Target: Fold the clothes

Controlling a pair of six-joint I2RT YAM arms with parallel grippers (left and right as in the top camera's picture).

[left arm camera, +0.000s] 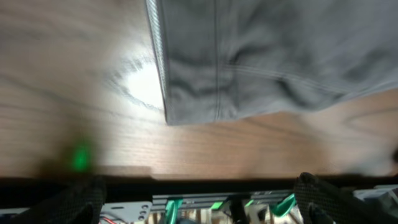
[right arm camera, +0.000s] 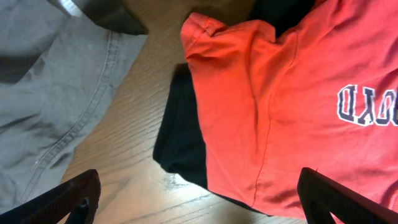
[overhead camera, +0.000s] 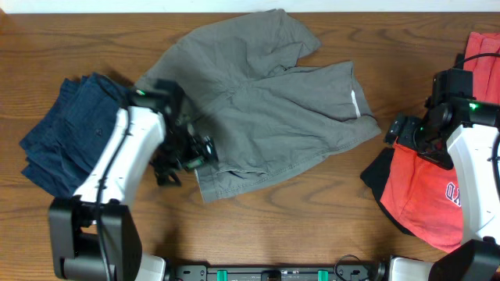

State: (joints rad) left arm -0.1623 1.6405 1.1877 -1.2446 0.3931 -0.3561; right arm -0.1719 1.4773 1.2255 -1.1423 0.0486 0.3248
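Plainly, the grey shorts point(overhead camera: 266, 101) lie rumpled across the middle of the tabletop point(overhead camera: 312, 234), with nothing folded yet. The left hand point(overhead camera: 186, 154) hovers at their near-left waistband corner, spread wide and holding nothing. The right hand point(overhead camera: 408, 134), likewise spread and empty, hangs just beside the leg-hem end, over the red T-shirt point(overhead camera: 426, 191) and black garment point(overhead camera: 376, 176). Navy trousers point(overhead camera: 62, 136) sit at the left. The likely risk is a shallow pinch that catches one layer and drags the shorts askew — or the right hand snagging the T-shirt instead.
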